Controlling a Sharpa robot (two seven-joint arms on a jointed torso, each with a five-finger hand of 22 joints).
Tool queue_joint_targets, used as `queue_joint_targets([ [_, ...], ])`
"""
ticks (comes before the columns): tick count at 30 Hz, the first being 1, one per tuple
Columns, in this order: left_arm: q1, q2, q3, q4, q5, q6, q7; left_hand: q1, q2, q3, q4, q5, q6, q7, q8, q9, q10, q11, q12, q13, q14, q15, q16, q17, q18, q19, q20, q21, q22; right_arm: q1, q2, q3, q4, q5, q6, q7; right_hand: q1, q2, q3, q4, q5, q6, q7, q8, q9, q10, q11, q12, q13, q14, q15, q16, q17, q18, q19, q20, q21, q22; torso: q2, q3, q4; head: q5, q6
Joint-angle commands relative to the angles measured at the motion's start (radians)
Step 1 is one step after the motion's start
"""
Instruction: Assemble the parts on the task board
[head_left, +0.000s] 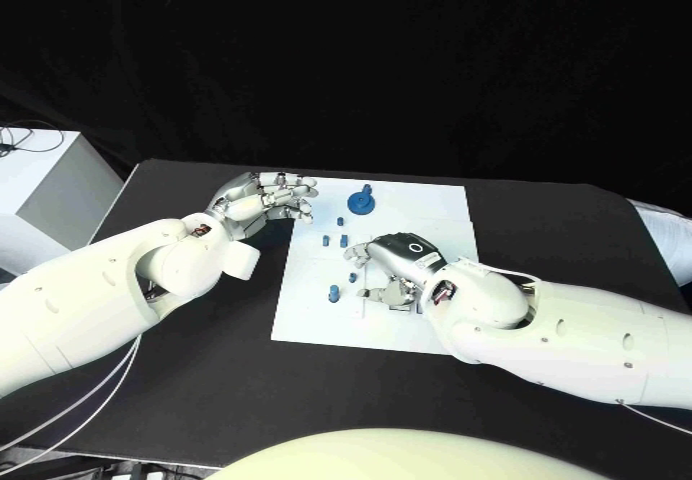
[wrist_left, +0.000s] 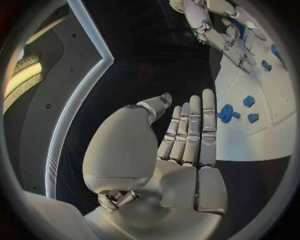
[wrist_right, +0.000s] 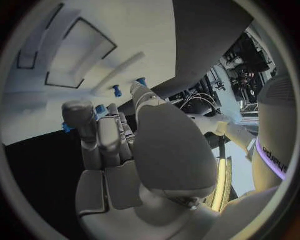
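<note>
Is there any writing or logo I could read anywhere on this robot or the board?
"sharpa", as best it reads: dark letters running sideways on the white arm in the right wrist view, partly cut off at the rim.
Small red mark on the left wrist: too small to read.
Small red mark on the right wrist: too small to read.
Task board: black outlines, no words legible.

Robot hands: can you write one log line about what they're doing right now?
left hand: open, at board's left edge | right hand: over board, fingers curled, grasp unclear | blue parts: on board
</note>
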Motion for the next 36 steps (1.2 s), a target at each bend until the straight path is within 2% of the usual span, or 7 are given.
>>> queue_joint_targets([
  [1,-0.003,0.001,0.001,-0.001,0.002,0.017,0.008,0.000,0.010,0.008,0.000,0.002,-0.006,0.005,0.005,-0.001,-0.003,0.003,0.005,-0.001,0.007,-0.001,-0.005,0.001,0.011,0.000,0.000,-0.003,0.002,0.025,-0.055,0.006,0.025,0.234,-0.064,0.069,-0.030,0.012,-0.008,-0.003,0.005,0.080,0.021,0.039,0.016,0.048,-0.006,0.031,0.005,0.004,-0.004,0.006,0.014,0.002,0.014,-0.002,0.023,0.018,-0.003,0.0014,-0.0064,-0.024,0.009],
  [9,-0.022,0.001,0.001,-0.006,0.002,0.017,0.009,0.000,0.010,0.008,0.000,0.002,-0.006,0.005,0.005,-0.001,-0.003,0.003,0.005,-0.001,0.007,-0.001,-0.005,0.001,0.011,0.000,0.000,-0.003,0.002,0.112,-0.218,0.017,0.058,0.592,0.023,0.060,-0.126,0.030,0.015,-0.004,0.072,0.186,-0.064,0.148,0.061,0.333,-0.101,0.224,0.135,0.043,-0.079,0.070,0.126,-0.023,0.071,-0.068,0.155,0.136,-0.014,0.0055,-0.0133,-0.056,0.019],
  [11,-0.027,0.003,0.001,-0.007,0.002,0.018,0.009,0.000,0.010,0.008,0.000,0.002,-0.006,0.005,0.005,-0.001,-0.003,0.003,0.005,-0.001,0.007,-0.001,-0.005,0.001,0.011,0.000,0.000,-0.003,0.002,0.126,-0.255,0.018,0.060,0.651,0.062,0.029,-0.152,0.021,0.030,-0.004,0.072,0.176,-0.076,0.165,0.091,0.260,-0.115,0.391,0.337,0.049,-0.092,0.085,0.148,-0.033,0.084,-0.084,0.192,0.173,-0.018,0.0057,-0.0147,-0.072,0.018],
  [13,-0.030,0.005,0.001,-0.009,0.002,0.019,0.010,0.000,0.010,0.008,0.000,0.002,-0.006,0.005,0.005,-0.001,-0.003,0.003,0.005,-0.001,0.007,-0.001,-0.005,0.001,0.011,0.000,0.000,-0.003,0.002,0.135,-0.287,0.018,0.060,0.686,0.100,-0.015,-0.176,0.025,0.045,-0.010,0.067,0.168,-0.077,0.175,0.114,0.347,-0.121,0.832,0.822,0.062,-0.088,0.118,0.206,-0.043,0.100,-0.084,0.253,0.231,-0.022,0.0060,-0.0182,-0.081,0.020],
  [18,-0.034,0.008,0.001,-0.015,0.002,0.019,0.009,0.000,0.010,0.008,0.000,0.002,-0.006,0.005,0.005,-0.001,-0.003,0.003,0.005,-0.001,0.007,-0.001,-0.005,0.001,0.011,0.000,0.000,-0.003,0.002,0.144,-0.335,0.012,0.062,0.680,0.145,-0.161,-0.251,0.037,0.041,-0.002,0.106,0.199,-0.089,0.205,0.152,0.493,-0.122,1.233,1.282,0.092,-0.095,0.201,0.383,-0.063,0.126,-0.086,0.359,0.327,-0.028,0.0083,-0.0249,-0.100,0.018],
  [20,-0.035,0.009,0.001,-0.015,0.002,0.020,0.009,0.000,0.010,0.008,0.000,0.002,-0.006,0.005,0.005,-0.001,-0.003,0.003,0.005,-0.001,0.007,-0.001,-0.005,0.001,0.011,0.000,0.000,-0.003,0.002,0.144,-0.346,0.008,0.064,0.671,0.159,-0.222,-0.287,0.041,0.042,-0.001,0.159,0.217,-0.097,0.212,0.166,0.524,-0.129,1.287,1.347,0.098,-0.100,0.219,0.423,-0.066,0.129,-0.090,0.375,0.343,-0.029,0.0092,-0.0283,-0.103,0.017],
  [36,-0.037,0.007,0.001,-0.016,0.001,0.018,0.009,0.000,0.010,0.008,0.000,0.002,-0.006,0.005,0.005,-0.001,-0.003,0.003,0.005,-0.001,0.007,-0.001,-0.005,0.001,0.011,0.000,0.000,-0.003,0.002,0.100,-0.340,-0.008,0.114,0.619,0.176,-0.405,-0.425,0.058,-0.088,0.001,0.111,0.252,-0.113,0.216,0.208,0.574,-0.141,1.364,1.444,0.117,-0.109,0.266,0.551,-0.076,0.139,-0.097,0.425,0.393,-0.027,0.0061,-0.0271,-0.119,0.003],
])
